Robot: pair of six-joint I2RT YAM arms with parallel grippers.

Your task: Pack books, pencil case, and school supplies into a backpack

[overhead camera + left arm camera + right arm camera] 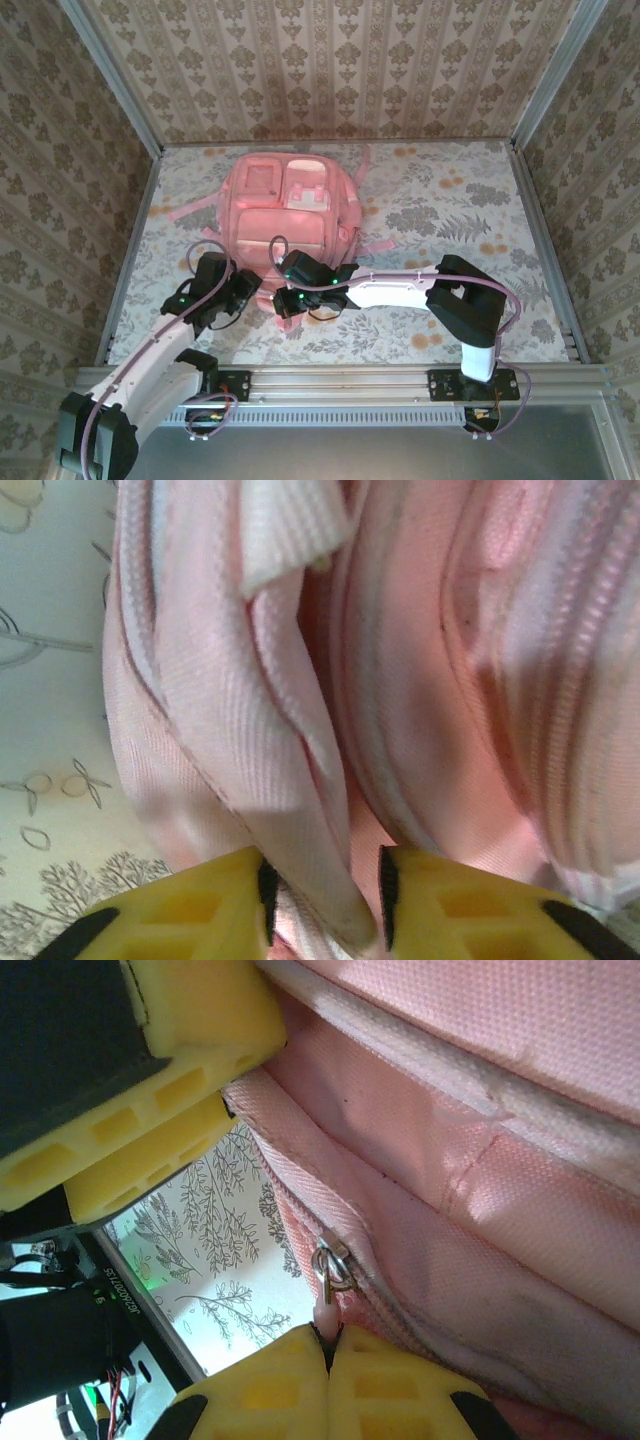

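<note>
Top external: one backpack (290, 200), left gripper (243, 293), right gripper (290, 300).

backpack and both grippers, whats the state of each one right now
backpack: lying flat on the table, front pockets facing up
zipper pull: at the backpack's near edge, its pink tab pinched
left gripper: closing on a fold of the backpack's fabric
right gripper: shut on the zipper pull

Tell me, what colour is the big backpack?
The backpack is light pink all over. The top camera shows it best.
</note>
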